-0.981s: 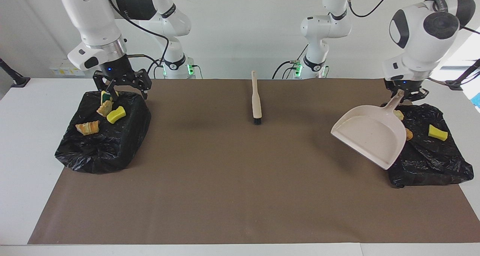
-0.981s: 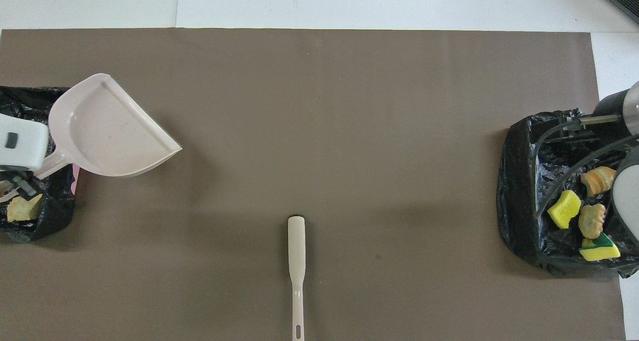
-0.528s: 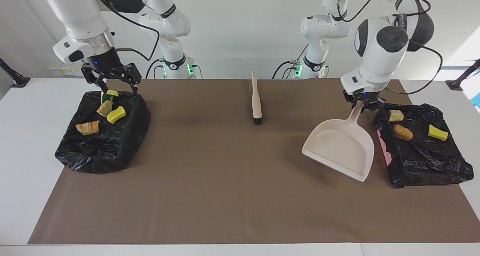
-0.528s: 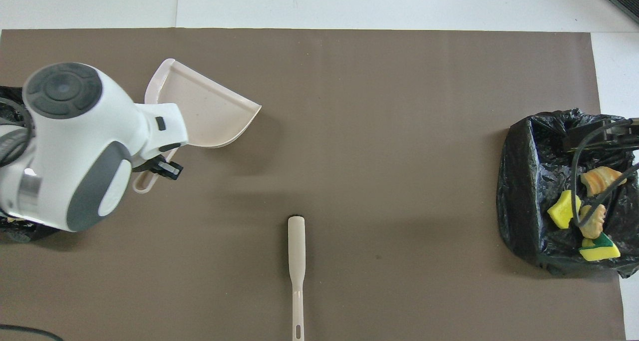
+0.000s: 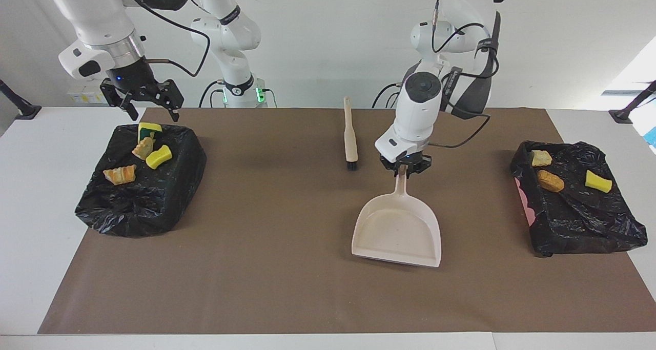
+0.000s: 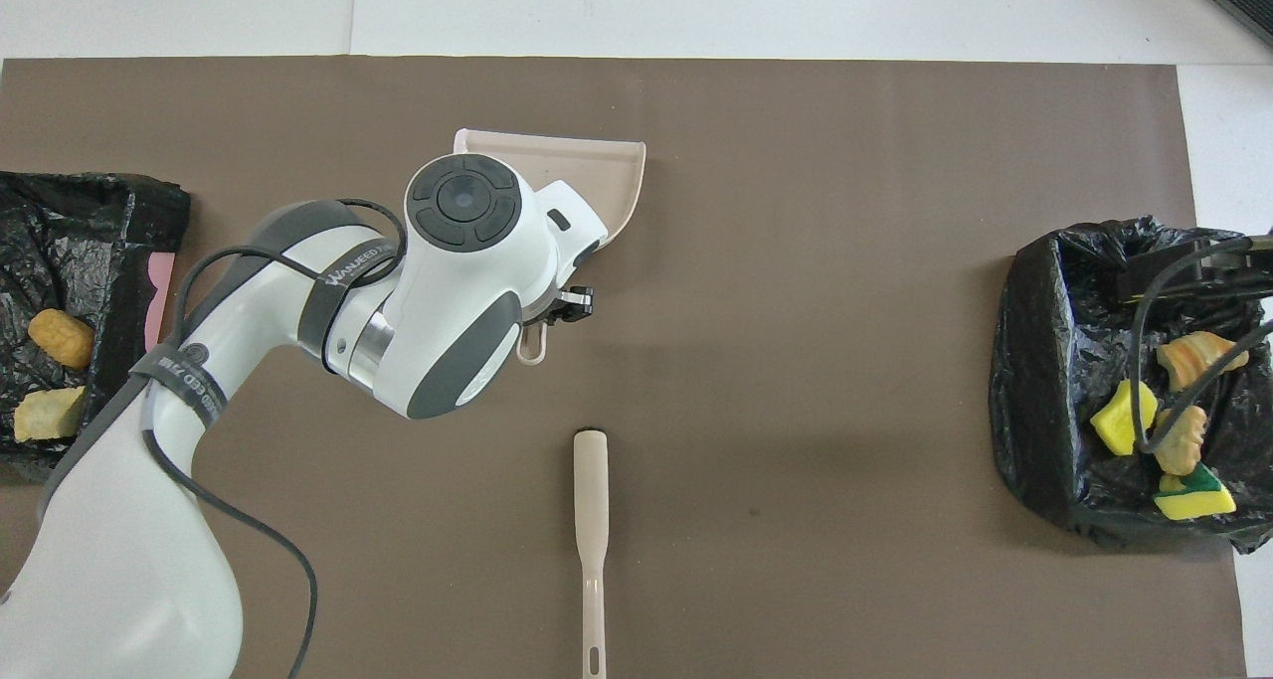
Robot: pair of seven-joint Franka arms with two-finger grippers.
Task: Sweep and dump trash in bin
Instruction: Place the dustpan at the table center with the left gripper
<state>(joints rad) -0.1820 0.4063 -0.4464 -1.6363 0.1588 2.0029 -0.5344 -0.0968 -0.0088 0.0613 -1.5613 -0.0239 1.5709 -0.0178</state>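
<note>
A: What has moved since a second ago?

B: The left hand [image 5: 405, 168] has carried the dustpan [image 5: 397, 232] away from the bin at its own end and out to the middle of the brown mat [image 5: 287, 268]. The right hand [image 5: 145, 104] has stayed above the other bin.

A: How is the dustpan held?

B: The left hand is clenched on the dustpan's handle. The pan's wide mouth points away from the robots, and its front edge is at or just above the mat; I cannot tell which.

A: And the right hand?

B: Its fingers are spread and grasp nothing. It hangs over the edge of the bin [image 5: 141, 186] at the right arm's end of the counter [image 5: 31, 222].

A: Where is the trash?

B: All in the two bag-lined bins. The bin under the right hand has a green-and-yellow sponge [image 5: 149, 130], a yellow sponge piece [image 5: 159, 157] and two tan chunks, one [image 5: 144, 148] beside the sponges and one [image 5: 120, 175] farther from the robots. The bin [image 5: 579, 217] at the left arm's end has a pale chunk [image 5: 541, 158], an orange-brown chunk [image 5: 550, 181] and a yellow sponge bit [image 5: 598, 181].

A: Anything else?

B: A brush [image 5: 350, 135] lies on the mat, nearer to the robots than the dustpan, bristles pointing away from them.
</note>
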